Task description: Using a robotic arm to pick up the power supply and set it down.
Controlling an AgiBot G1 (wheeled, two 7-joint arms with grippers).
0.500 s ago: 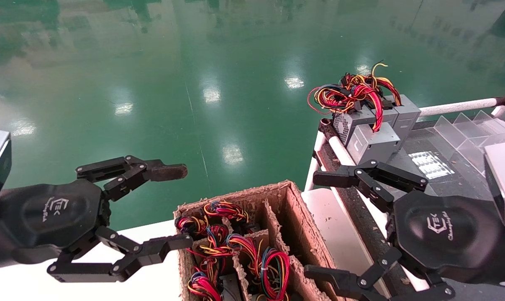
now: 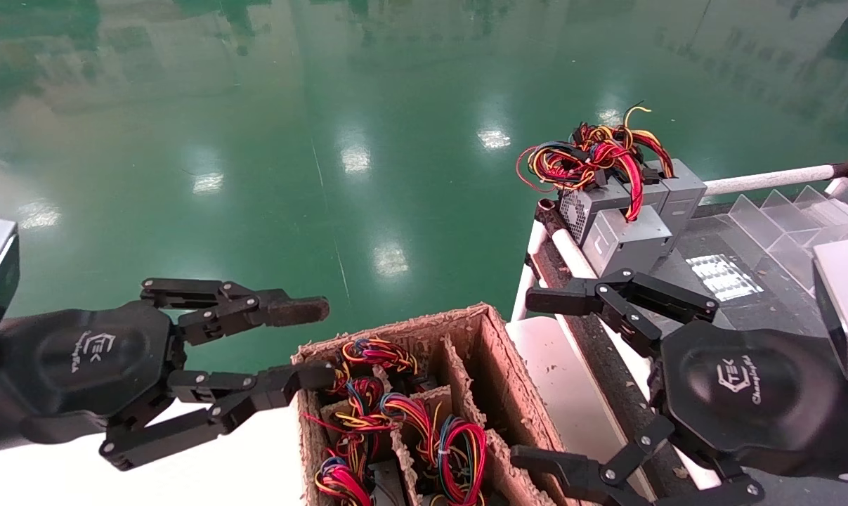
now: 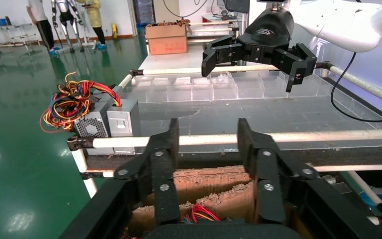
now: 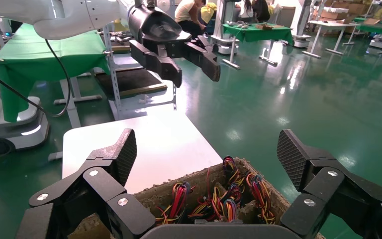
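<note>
While the black left gripper point(image 2: 311, 343) hovers at the far left corner of the divided brown cardboard box point(image 2: 490, 337), fingers partly apart, the black right gripper point(image 2: 539, 379) hangs wide open beside it; wire-looped power supplies point(image 2: 459, 443) sit in the box's compartments.

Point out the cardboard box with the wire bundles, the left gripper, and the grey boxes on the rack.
cardboard box point(image 2: 494, 355), head view, right wall.
left gripper point(image 2: 312, 343), head view, between the fingertips.
grey boxes point(image 2: 631, 242), head view, nearest box's top.
</note>
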